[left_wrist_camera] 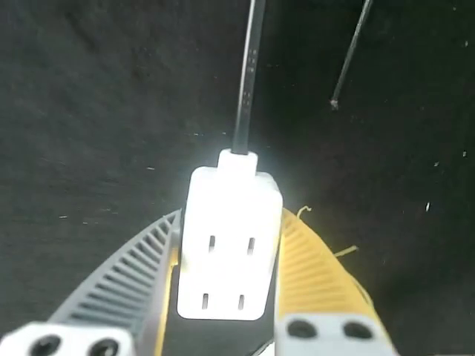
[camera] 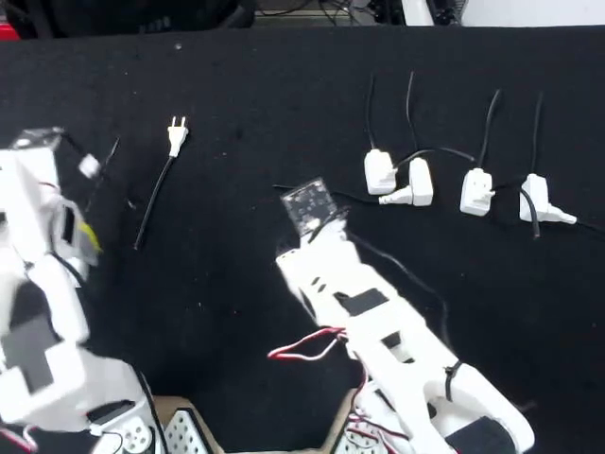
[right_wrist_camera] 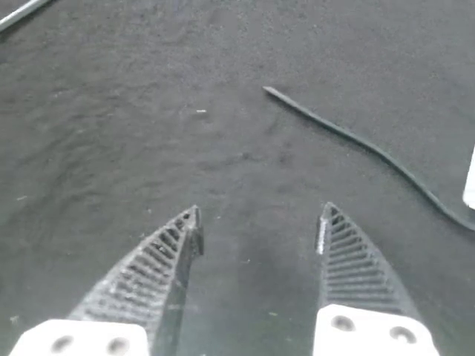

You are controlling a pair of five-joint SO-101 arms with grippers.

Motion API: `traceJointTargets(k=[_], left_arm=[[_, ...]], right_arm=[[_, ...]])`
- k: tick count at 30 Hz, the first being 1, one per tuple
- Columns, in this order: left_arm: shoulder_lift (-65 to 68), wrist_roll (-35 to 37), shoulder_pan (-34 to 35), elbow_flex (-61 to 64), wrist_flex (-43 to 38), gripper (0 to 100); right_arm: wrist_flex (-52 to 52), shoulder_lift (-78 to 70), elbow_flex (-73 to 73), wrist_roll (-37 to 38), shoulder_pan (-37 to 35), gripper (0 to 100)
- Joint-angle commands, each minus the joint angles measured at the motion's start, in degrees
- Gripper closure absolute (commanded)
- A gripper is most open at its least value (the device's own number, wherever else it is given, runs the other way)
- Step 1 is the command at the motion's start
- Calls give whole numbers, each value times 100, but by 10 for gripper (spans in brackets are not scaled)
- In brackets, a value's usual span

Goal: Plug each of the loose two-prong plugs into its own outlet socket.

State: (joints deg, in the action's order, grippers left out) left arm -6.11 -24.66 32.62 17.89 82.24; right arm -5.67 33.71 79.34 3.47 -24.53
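**Loose two-prong plug** [camera: 177, 135]: lies on the black table [camera: 246, 95] in the far left part of the high view, prongs pointing away from the arms. Its black cord [camera: 154, 197] trails back toward them. Nothing touches it.

**Outlet socket** [left_wrist_camera: 226, 259]: a white block with two pairs of slots facing the left wrist camera and a black lead leaving its far end. It is clamped by its sides in the left tool [left_wrist_camera: 230, 221], clear of the plug.

**Right tool** [right_wrist_camera: 260, 211]: fingers apart and holding nothing, above bare table near the centre [camera: 310, 203]. A thin black cable [right_wrist_camera: 356, 141] lies just ahead of it.

**White cord-ended pieces** [camera: 379, 172]: four sockets lie in a row at the far right, with plugs and cords at them. Whether each plug is mated cannot be told.

**Step in hand (judgement):** joining the one free plug to the held socket.
- Grip the plug by its body, leaving the prongs fully exposed.
- Turn it until both prongs line up with one slot pair.
- Push straight along the prong axis while the left tool braces the socket.
- Avoid a skewed approach, which would probably jam or twist the block in its grip.
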Motion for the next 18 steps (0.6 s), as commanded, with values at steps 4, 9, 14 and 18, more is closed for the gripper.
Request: traceJointTargets(k=[4,9,14,18], left_arm=[[-1371,853,-734,2079,-1020,966],[-1705,1213,-1297,2343,-1002,966],[-1916,1635,-2299,2255,-1152,961],[-1767,2004,-3011,2440,-1503,841]], right_arm=[[105,180,-119,0,149,768],[105,180,-136,0,141,768],[105,198,-119,0,176,768],[105,207,-119,0,185,768]])
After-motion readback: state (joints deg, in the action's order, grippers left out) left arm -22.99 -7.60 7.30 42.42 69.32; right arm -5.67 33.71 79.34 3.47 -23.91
